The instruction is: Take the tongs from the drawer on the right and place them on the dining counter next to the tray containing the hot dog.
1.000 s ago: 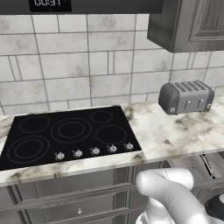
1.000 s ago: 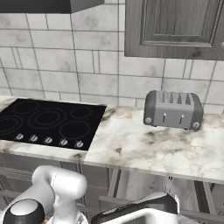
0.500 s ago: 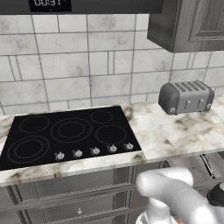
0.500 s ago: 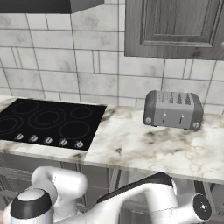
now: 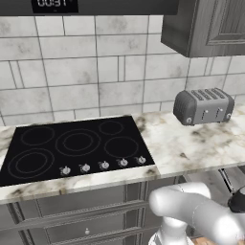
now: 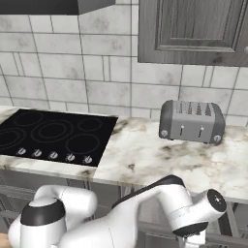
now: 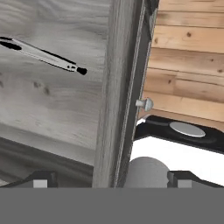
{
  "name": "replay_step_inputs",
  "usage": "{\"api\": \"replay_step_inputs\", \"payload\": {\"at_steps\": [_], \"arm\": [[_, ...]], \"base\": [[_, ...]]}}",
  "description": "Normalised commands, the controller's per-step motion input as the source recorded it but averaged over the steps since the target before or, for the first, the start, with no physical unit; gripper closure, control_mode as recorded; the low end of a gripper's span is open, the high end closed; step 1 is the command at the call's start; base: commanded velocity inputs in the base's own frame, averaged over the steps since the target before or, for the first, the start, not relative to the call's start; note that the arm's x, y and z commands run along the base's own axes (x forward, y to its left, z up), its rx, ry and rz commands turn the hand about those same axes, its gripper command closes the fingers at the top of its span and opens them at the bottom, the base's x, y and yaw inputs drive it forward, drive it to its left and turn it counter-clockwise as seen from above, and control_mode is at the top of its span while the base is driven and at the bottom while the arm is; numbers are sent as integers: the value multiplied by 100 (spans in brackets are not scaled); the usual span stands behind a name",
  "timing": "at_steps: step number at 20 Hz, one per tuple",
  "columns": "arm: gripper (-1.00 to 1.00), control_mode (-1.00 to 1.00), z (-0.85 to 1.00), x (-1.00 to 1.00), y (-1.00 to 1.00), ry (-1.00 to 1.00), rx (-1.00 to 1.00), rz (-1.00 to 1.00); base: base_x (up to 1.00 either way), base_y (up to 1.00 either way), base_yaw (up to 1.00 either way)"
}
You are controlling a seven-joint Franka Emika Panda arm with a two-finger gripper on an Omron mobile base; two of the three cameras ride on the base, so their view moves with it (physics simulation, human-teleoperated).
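Grey drawer (image 7: 52, 100) stands open; tongs (image 7: 41, 55) lie inside, behind its front. Claw (image 7: 109, 177) fingers spread, empty: advance over the front, then descend squarely.

Glossy metal tongs (image 7: 41, 55), seemingly wood-grained drawer (image 7: 52, 113)

Both base views are evenly and softly lit, with no single light source to be made out. The tiled wall (image 5: 86, 72) and the marble worktop (image 6: 160, 160) are rendered bright, without glare. No clear shadow is cast under the upper cabinet (image 6: 193, 29) or beside the toaster (image 5: 203, 106). Edges are slightly soft and jagged, as in a coarse render. In the hand view the drawer (image 7: 52, 105) interior is shown pale, and a thin dark shadow is traced along the tongs (image 7: 43, 56)
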Motion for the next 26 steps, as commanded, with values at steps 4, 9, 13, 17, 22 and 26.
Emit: {"api": "replay_step_inputs", "payload": {"at_steps": [4, 9, 13, 17, 22, 26], "arm": [[-100, -100, -18, 25, 2, 14, 0, 5], [-100, -100, -24, 12, 9, 16, -1, 1], [-100, -100, -21, 3, 6, 12, -2, 0], [-100, -100, -24, 0, 0, 8, 0, 0], [-100, -100, -20, 0, 0, 11, 0, 0], [-100, -100, -8, 0, 0, 10, 0, 0]], "base": [[0, 0, 0], [0, 0, 0], [0, 0, 0], [0, 0, 0], [0, 0, 0], [0, 0, 0]]}}
